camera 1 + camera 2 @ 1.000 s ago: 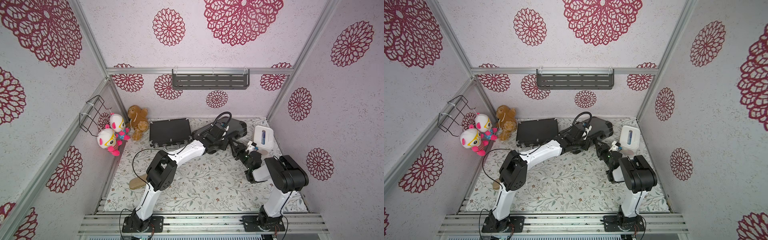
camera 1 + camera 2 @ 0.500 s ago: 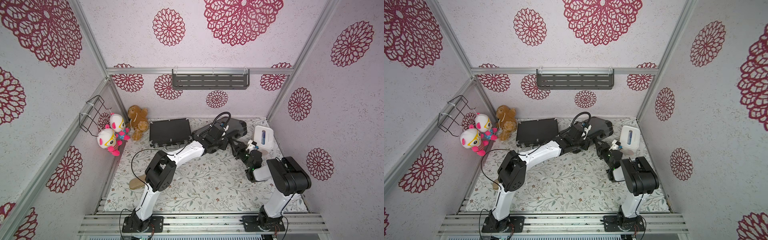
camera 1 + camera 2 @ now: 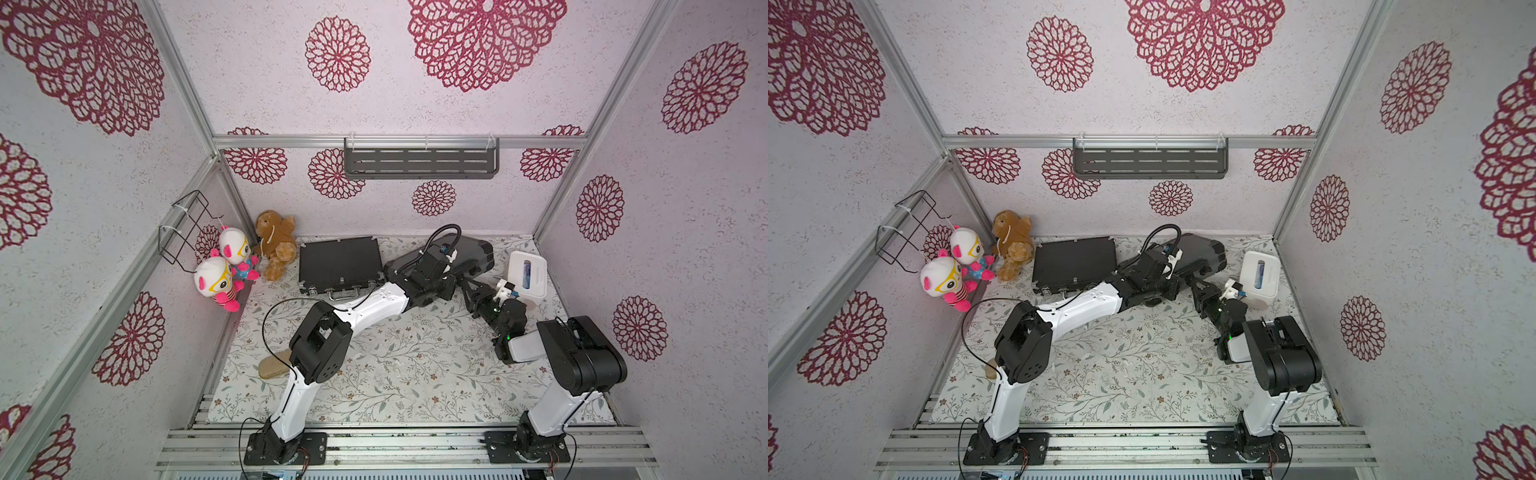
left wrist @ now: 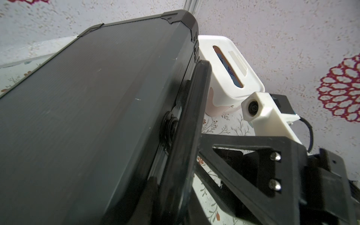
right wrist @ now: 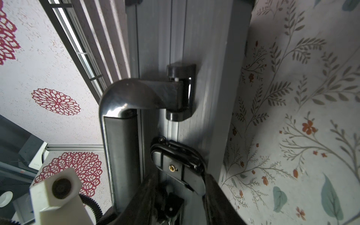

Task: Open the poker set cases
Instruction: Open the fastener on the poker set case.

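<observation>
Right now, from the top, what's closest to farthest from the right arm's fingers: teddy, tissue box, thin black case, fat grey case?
1. Fat grey case, at the fingers.
2. Tissue box, just to their right.
3. Thin black case, left of the grey one.
4. Teddy, back left corner.

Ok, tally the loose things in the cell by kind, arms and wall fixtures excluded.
Poker set cases: 2, slim black case, dark-grey case
Plush toys: 3, brown teddy bear, white-and-pink doll, second white-and-pink doll
Tissue box: 1
Tan flat object: 1
Total: 7
</observation>
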`<state>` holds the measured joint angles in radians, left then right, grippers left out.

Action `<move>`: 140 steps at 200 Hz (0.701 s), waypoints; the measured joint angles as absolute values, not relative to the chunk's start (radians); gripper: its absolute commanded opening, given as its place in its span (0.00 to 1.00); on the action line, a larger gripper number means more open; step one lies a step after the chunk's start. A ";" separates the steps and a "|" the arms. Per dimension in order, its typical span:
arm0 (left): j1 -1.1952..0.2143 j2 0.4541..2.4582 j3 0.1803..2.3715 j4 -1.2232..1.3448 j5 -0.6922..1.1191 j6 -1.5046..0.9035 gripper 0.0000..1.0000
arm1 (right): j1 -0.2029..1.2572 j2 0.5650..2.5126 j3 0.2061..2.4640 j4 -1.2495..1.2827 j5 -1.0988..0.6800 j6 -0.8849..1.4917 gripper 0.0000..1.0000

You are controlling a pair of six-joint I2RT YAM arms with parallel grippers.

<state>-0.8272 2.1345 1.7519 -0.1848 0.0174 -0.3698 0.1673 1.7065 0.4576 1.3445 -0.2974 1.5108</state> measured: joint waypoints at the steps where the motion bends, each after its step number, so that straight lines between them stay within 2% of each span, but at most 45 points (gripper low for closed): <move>1: -0.827 2.135 1.752 -0.184 0.017 -0.370 0.00 | 0.167 1.706 0.458 1.345 -0.298 1.511 0.42; 66: -0.847 2.135 1.692 -0.184 -0.017 -0.352 0.00 | 0.154 1.485 0.480 1.316 -0.314 1.452 0.43; 103: -0.853 2.135 1.675 -0.168 -0.028 -0.339 0.00 | 0.154 1.279 0.508 0.949 -0.271 1.260 0.56; 140: -0.875 2.130 1.610 -0.107 -0.065 -0.302 0.00 | 0.146 1.099 0.530 0.577 -0.165 1.036 0.65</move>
